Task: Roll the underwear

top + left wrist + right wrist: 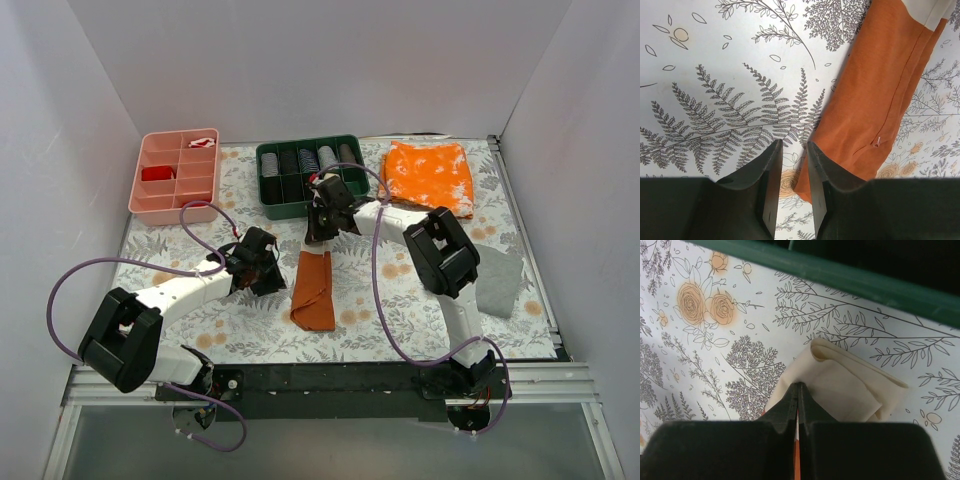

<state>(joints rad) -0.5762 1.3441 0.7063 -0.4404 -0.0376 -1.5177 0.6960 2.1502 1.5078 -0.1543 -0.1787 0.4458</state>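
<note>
The underwear (pixel 313 290) lies as a long, narrow rust-orange strip in the middle of the table, with its cream end (pixel 318 248) at the far side. My right gripper (pixel 322 236) is shut on that cream end. In the right wrist view the cream fold (pixel 845 385) bulges just past the right gripper (pixel 799 386), and a sliver of orange shows between the jaws. My left gripper (pixel 262 276) sits low, just left of the strip. In the left wrist view the left gripper (pixel 792 147) stands narrowly open and holds nothing, with the underwear (pixel 875 100) lying beside its right finger (pixel 819 172).
A green tray (pixel 268 205) of rolled garments stands right behind the right gripper, its rim (pixel 865 282) close in the wrist view. A pink divided tray (pixel 140 190) is at the back left. A bright orange speckled cloth (pixel 430 175) and a grey cloth (pixel 500 280) lie on the right.
</note>
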